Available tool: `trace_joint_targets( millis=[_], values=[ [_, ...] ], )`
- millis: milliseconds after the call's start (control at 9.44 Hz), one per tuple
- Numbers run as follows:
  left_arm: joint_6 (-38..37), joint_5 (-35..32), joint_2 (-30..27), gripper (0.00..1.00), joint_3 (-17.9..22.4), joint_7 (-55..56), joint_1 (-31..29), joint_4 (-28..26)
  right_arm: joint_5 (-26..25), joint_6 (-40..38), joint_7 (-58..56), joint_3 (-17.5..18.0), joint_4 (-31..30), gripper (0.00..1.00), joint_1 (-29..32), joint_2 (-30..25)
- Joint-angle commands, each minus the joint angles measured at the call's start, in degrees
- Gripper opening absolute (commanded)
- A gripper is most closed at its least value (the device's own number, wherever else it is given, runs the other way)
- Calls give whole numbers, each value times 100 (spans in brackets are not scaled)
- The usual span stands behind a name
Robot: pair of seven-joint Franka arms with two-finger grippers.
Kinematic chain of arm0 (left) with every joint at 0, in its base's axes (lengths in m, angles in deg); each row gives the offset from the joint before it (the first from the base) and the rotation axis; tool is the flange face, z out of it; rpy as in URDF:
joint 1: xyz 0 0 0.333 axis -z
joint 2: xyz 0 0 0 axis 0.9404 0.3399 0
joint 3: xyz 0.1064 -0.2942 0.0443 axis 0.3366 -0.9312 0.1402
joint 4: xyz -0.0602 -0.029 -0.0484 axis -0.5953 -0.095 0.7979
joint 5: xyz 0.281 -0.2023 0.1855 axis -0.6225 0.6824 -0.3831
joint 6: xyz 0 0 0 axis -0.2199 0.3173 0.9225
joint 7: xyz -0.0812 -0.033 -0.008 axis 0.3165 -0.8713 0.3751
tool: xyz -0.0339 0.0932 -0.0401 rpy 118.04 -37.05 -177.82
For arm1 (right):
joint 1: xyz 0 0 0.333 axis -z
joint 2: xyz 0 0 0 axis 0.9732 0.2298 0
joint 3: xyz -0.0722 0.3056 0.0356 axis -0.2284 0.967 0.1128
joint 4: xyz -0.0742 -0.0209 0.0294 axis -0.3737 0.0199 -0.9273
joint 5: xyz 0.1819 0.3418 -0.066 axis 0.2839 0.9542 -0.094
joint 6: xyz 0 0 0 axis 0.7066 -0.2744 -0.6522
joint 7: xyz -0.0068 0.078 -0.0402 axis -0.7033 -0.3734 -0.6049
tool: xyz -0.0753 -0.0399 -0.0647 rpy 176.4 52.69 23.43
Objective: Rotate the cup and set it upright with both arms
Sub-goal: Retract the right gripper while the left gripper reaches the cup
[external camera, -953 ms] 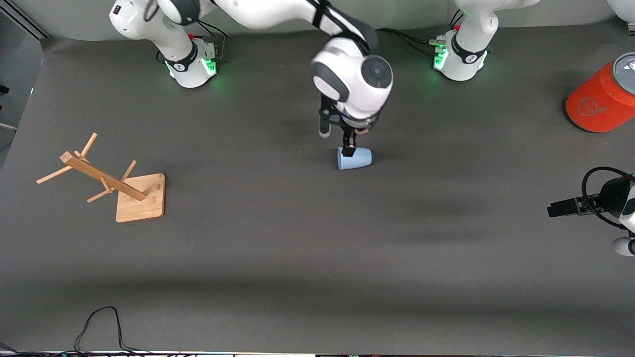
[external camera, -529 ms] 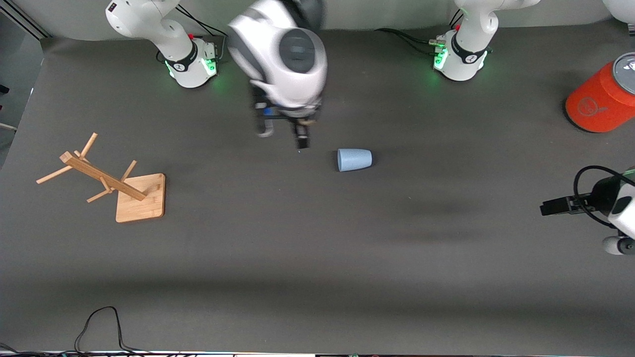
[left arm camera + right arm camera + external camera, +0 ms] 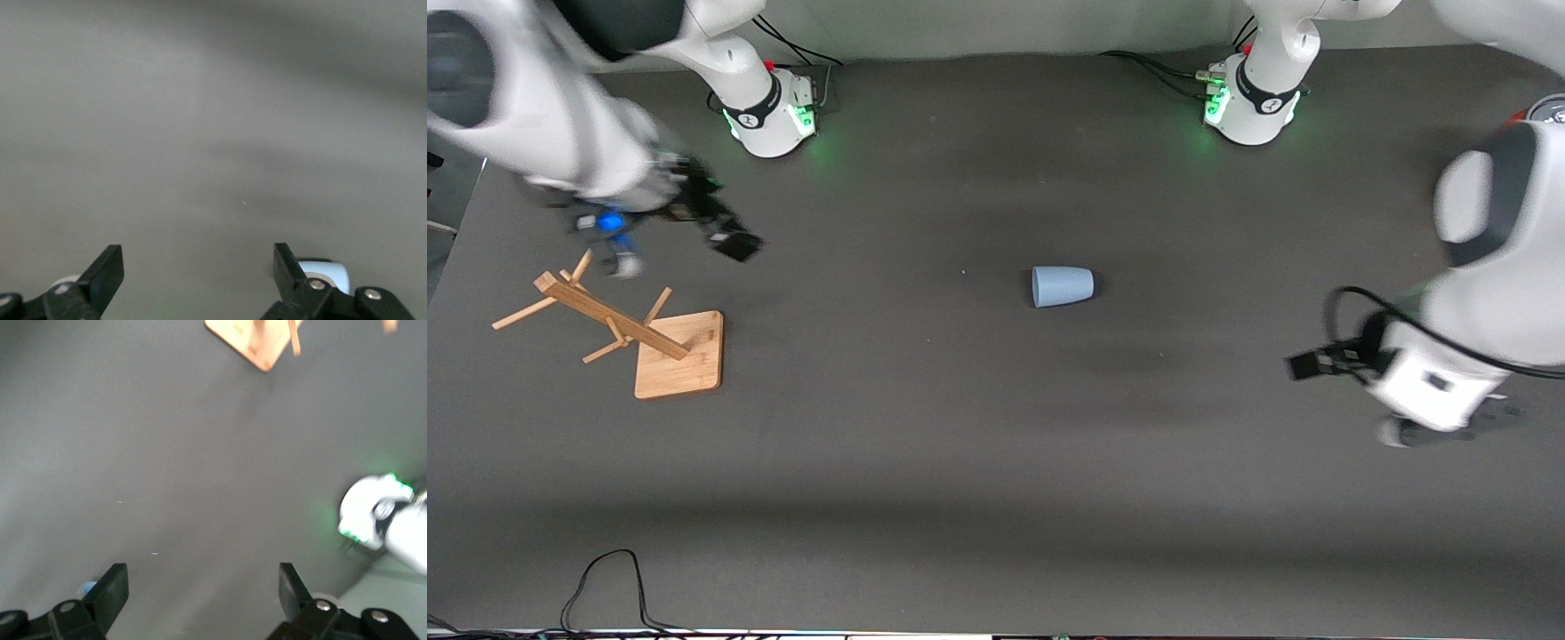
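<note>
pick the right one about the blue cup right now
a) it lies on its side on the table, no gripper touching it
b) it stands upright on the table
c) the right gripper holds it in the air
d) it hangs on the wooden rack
a: the cup lies on its side on the bare table, with the open right gripper off near the wooden rack and the open left gripper toward the left arm's end.

The dark grey table (image 3: 925, 444) carries the cup (image 3: 1062, 286) on its side and a wooden rack (image 3: 627, 329)
</note>
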Motion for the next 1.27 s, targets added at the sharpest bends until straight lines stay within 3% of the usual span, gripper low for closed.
trace_joint_targets(
  millis=[0,212,529,741,1165],
  values=[
    [-179,-46,-58,100,107,1007,794,9,-19,118,-1863,101,-494,100,766,-413],
    [-188,-72,21,100,107,2300,1682,0,-247,354,-3156,92,-503,100,1208,-404],
    [-127,-684,283,100,107,2778,2667,-192,-519,881,-4643,4,-468,100,1341,-342],
    [-109,-1300,966,100,107,2832,3422,-176,-520,1241,-5409,-5,-476,100,1402,-316],
    [383,-1802,2128,100,107,2876,4154,-114,-512,1559,-5825,21,-433,100,1656,-97]
  ],
)
